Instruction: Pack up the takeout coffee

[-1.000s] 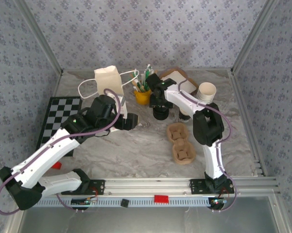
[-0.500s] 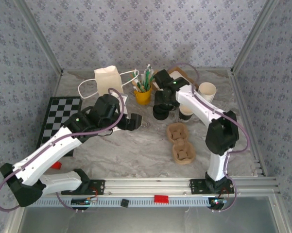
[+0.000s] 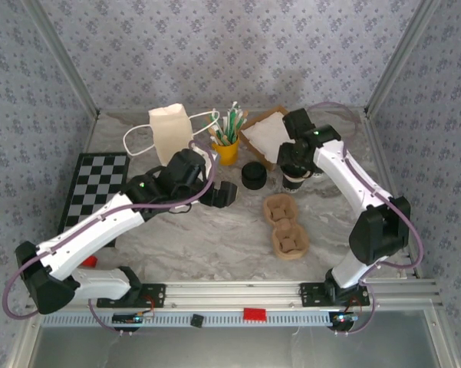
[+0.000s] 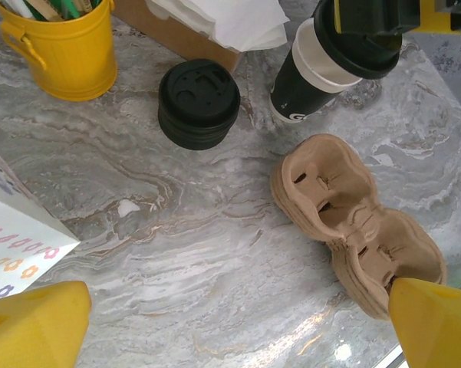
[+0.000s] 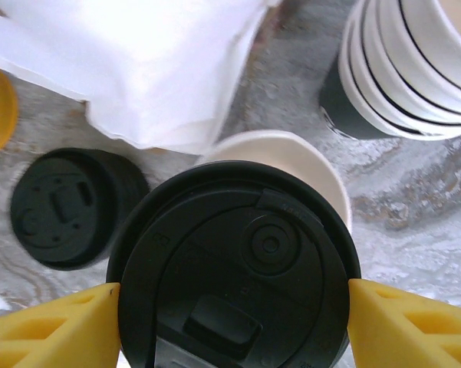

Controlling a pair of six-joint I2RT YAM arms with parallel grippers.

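A black coffee cup (image 4: pixel 307 80) with a white rim (image 5: pixel 303 157) stands on the marble, right of a stack of black lids (image 3: pixel 253 175) (image 4: pixel 198 102). My right gripper (image 3: pixel 295 163) (image 5: pixel 234 333) is shut on a black lid (image 5: pixel 234 268) and holds it just above the cup's open mouth, slightly off-centre. A brown two-cup pulp carrier (image 3: pixel 285 225) (image 4: pixel 353 222) lies in front of the cup. My left gripper (image 3: pixel 224 193) (image 4: pixel 234 333) hangs open over bare marble, left of the carrier. A cream paper bag (image 3: pixel 171 132) with white handles lies at the back left.
A yellow bucket (image 3: pixel 226 150) of stirrers stands behind the lid stack. A brown box of white napkins (image 3: pixel 267 134) is beside it. A stack of paper cups (image 5: pixel 414 69) stands right of the cup. A chessboard (image 3: pixel 92 188) lies at the left.
My right gripper has lifted a lid off the stack and carried it right, over the coffee cup. My left gripper has moved right, toward the middle of the table.
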